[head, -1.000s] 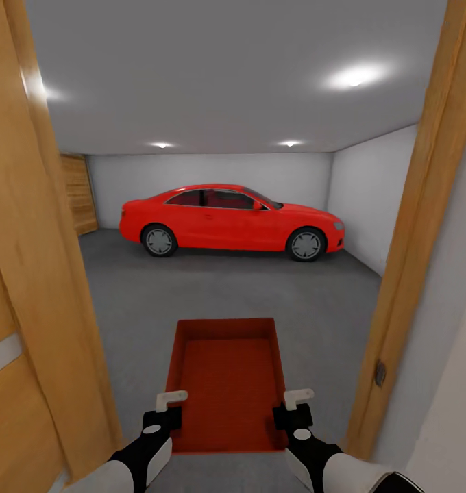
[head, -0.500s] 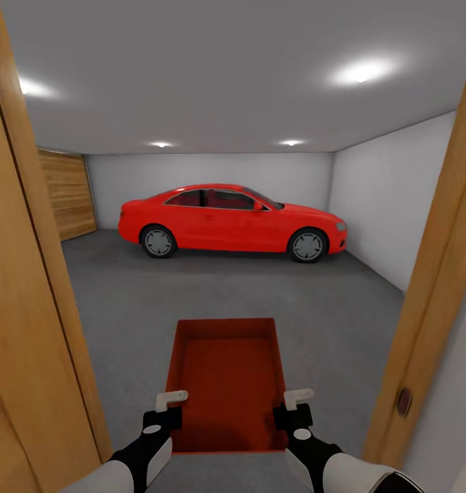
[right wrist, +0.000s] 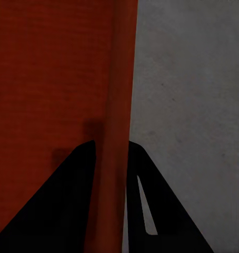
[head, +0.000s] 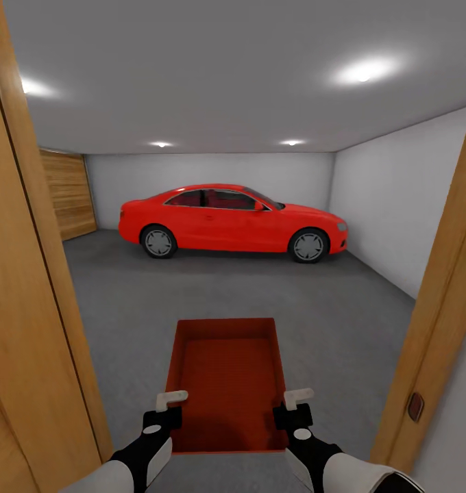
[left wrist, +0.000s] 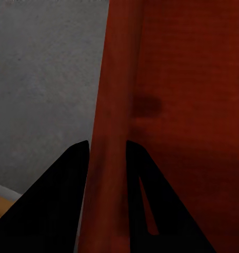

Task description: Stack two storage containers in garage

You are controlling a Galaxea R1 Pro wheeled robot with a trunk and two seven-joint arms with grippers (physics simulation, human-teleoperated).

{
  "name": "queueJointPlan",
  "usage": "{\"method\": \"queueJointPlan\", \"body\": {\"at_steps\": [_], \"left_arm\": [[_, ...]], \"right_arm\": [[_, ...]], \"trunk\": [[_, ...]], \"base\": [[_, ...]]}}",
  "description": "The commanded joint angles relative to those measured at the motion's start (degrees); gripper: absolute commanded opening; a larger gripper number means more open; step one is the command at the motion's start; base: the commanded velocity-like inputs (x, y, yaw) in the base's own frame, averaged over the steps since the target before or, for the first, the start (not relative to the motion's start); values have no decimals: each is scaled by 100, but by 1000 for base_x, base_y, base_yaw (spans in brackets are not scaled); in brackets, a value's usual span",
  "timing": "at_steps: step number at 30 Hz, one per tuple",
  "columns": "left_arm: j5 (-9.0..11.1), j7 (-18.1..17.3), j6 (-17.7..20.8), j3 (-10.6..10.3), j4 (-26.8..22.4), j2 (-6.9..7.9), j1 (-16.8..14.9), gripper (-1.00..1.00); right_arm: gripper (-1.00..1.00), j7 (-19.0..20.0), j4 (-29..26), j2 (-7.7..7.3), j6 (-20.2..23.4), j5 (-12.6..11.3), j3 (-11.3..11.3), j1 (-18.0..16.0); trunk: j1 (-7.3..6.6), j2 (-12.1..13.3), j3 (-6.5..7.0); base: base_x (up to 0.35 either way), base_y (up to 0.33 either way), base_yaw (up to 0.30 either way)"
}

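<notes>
A home garage is showing through a wooden doorway (head: 27, 287): a red car (head: 233, 222) is sitting at 12 o'clock on grey concrete floor (head: 233, 287), pale walls (head: 390, 205) enclosing it.

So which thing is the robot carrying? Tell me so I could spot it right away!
Look into the pale-walled garage with the red car parked at the back. On the near side of the car, above the grey floor, the left gripper and right gripper each pinch a side wall of the storage container. It is an open, empty, orange-red box with thin walls, far smaller than the car.
</notes>
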Motion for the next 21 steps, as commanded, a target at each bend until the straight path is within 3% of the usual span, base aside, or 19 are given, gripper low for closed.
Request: {"method": "queueJointPlan", "body": {"at_steps": [1, 6, 21], "left_arm": [[-38, 226, -32, 89, -8, -2, 0, -100], [-38, 226, -27, 88, -8, 0, 0, -100], [-38, 226, -26, 105, 5, 7, 0, -100]], "right_arm": [[-100, 194, -15, 37, 11, 14, -470, -5], [-100, 194, -15, 36, 11, 14, -470, -4], [-100, 194, -15, 36, 14, 14, -470, -1]], "trunk": [[2, -4, -3], [2, -4, -3], [2, -4, -3]], "base": [[0, 0, 0], [118, 0, 0], [312, 0, 0]]}}
